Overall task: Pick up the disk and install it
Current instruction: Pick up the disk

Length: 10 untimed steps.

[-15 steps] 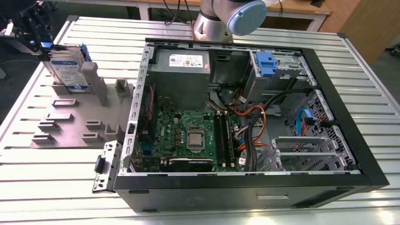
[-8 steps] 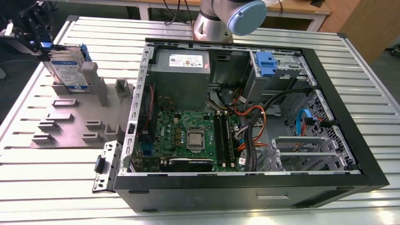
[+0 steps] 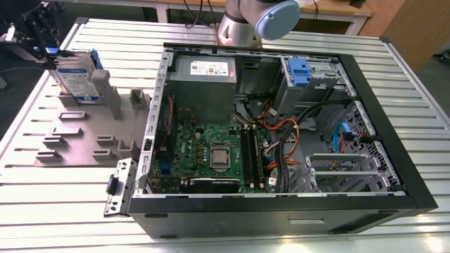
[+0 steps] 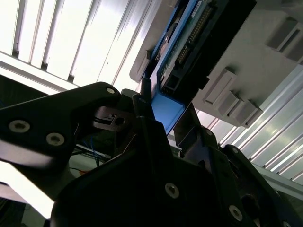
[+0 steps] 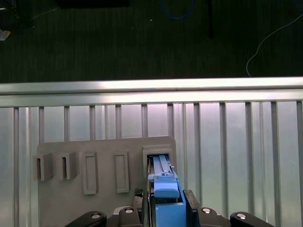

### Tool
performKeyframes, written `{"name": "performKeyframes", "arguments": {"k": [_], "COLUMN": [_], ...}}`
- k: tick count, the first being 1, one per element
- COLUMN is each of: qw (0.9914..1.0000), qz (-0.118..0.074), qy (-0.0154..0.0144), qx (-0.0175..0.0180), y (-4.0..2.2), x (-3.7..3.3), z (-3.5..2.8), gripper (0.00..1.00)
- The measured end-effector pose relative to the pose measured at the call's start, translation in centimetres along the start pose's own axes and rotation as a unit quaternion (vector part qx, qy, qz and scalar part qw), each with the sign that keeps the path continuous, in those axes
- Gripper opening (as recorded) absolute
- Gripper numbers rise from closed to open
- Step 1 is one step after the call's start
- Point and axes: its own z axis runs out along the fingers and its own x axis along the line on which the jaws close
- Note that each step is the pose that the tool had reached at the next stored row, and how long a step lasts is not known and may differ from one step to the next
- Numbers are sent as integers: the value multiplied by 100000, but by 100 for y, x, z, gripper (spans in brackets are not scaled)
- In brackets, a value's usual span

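In the exterior view, the disk (image 3: 74, 79) is seen standing upright on its edge in a slot of a grey fixture plate (image 3: 77, 137), at about ten o'clock from the open computer case (image 3: 281, 216). The plate is laid flat on the slatted metal tabletop (image 3: 422, 105), just beside the case. The gripper (image 3: 48, 51) is placed at the upper end of the disk, at nine o'clock from it, and is touching its blue bracket.

In the first wrist view, the bracket end of the disk (image 5: 165, 189) is seen between the two black fingers (image 5: 190, 204), with the jaws pinching it from both sides. Its far end is set in the end slot of the fixture plate (image 5: 102, 198). Four further slots and blocks are lined up beside it. In the second wrist view, the underside of the disk (image 4: 189, 38) is shown, with the blue bracket held at the jaws.

Inside the case, a green motherboard (image 3: 211, 147) is laid across the floor and a grey power supply (image 3: 204, 79) is mounted at twelve o'clock from it. A grey drive cage (image 3: 323, 79) with a small blue handle (image 3: 299, 71) is fixed at about one o'clock. The arm (image 3: 246, 21) is seen beyond the case at twelve o'clock.
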Motion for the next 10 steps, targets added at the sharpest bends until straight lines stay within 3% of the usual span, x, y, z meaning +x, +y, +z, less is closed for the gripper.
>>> {"name": "performKeyframes", "arguments": {"k": [10], "qw": [100000], "qz": [39], "qy": [6], "qx": [-13], "y": [-4], "x": [0], "z": [47], "gripper": [45]}}
